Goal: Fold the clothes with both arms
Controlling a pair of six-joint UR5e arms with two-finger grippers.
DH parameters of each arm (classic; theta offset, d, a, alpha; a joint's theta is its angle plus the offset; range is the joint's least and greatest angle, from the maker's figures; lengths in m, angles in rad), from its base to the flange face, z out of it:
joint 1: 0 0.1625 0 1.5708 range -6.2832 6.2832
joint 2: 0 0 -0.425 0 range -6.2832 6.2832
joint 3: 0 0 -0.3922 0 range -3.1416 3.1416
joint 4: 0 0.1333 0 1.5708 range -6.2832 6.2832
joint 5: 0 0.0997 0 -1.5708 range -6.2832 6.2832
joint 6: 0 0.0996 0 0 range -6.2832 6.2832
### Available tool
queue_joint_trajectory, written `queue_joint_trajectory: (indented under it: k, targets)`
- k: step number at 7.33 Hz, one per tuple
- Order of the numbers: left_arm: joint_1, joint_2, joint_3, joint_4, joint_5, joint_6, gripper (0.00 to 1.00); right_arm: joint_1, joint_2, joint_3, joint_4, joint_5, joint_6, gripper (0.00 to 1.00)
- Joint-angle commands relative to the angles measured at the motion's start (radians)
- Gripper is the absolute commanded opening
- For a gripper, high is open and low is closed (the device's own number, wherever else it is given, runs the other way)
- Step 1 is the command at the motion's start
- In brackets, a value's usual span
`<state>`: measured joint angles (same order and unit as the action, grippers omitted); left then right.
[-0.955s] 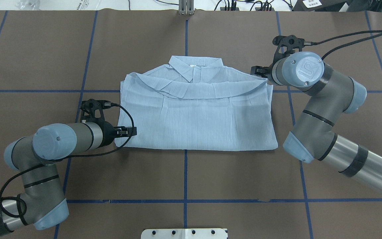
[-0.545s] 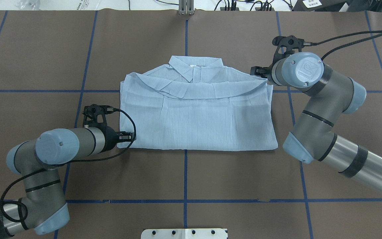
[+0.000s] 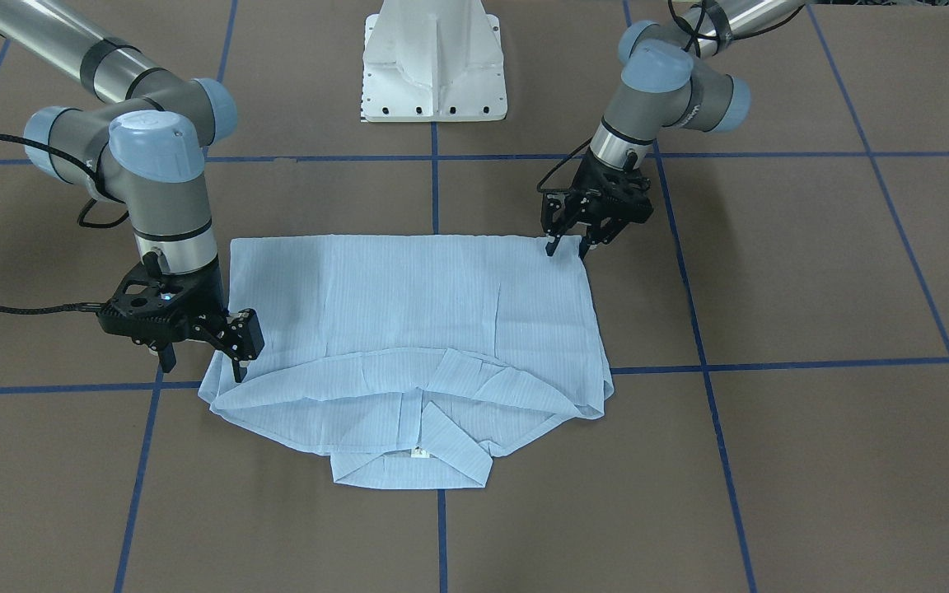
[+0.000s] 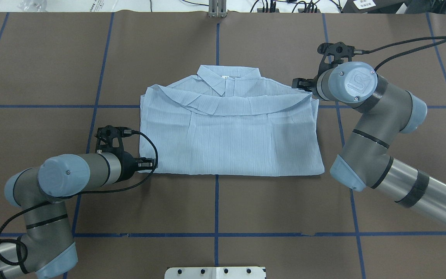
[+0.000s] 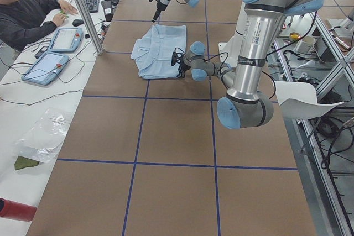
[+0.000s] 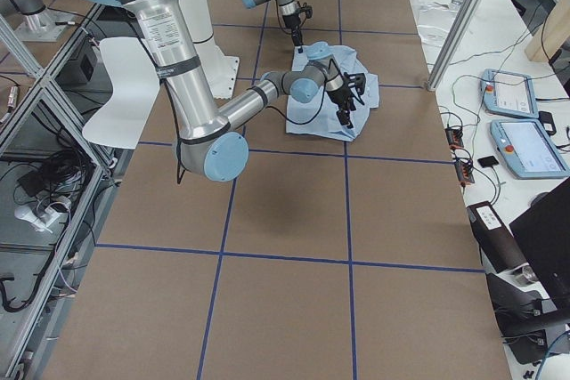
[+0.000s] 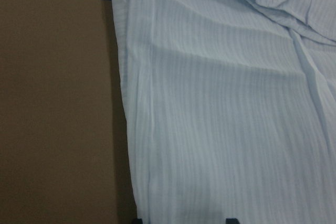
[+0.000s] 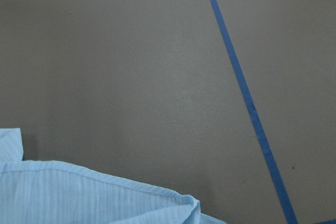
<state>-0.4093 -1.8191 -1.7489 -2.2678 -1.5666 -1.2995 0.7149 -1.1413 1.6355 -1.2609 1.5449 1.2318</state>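
Shirt point(image 4: 229, 135): light blue, fine-striped, lying flat mid-bench point(image 4: 285, 209); collar point(image 4: 227, 77) on the side away from the robot's base, hem toward it; sleeves out of sight, seemingly folded in

Left end effector point(image 3: 567, 249): closing, fingers still apart, tips pointing down at the hem corner on the robot's left; cloth running between the two tips in the wrist view

Right end effector point(image 3: 203, 369): released, spread wide, straddling the shirt's edge at the shoulder end; one finger over cloth, the other over bare bench

Step in hand: probably taking hold at the hem corner with the left only, the right waiting open, ahead of the next fold; nothing gripped yet

Doing it well: go down until one finger meets the bench just beside the edge; close on every layer, not only the top one; clamp the corner before any lift; raise it, keeping the thin cloth lightly taut

Risk: picking up a single layer and undoing the folds beneath; dragging the collar askew
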Motion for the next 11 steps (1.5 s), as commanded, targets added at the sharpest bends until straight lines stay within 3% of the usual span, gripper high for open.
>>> queue_joint_trajectory:
  k: [1,4,5,6,7,11]
  targets:
    - [0.01,0.032,-0.026,0.001,0.0,-0.001,0.53,-0.002,0.0,0.0,0.0,0.0,0.0,1.0]
    - [0.018,0.032,-0.026,0.001,0.002,-0.001,0.53,-0.005,0.0,0.0,0.0,0.0,0.0,1.0]
    - [0.023,0.032,-0.024,0.001,0.002,-0.001,0.42,-0.005,0.0,-0.002,0.0,0.0,0.0,1.0]
    - [0.029,0.032,-0.023,0.001,0.003,-0.001,0.07,-0.006,0.0,-0.002,0.0,0.0,-0.001,1.0]
    - [0.027,0.032,-0.027,0.001,0.003,0.0,0.0,-0.006,0.0,-0.002,0.0,0.0,-0.002,1.0]
    - [-0.018,0.055,-0.034,0.007,0.002,0.017,0.0,-0.006,0.003,0.0,0.0,0.0,0.0,1.0]
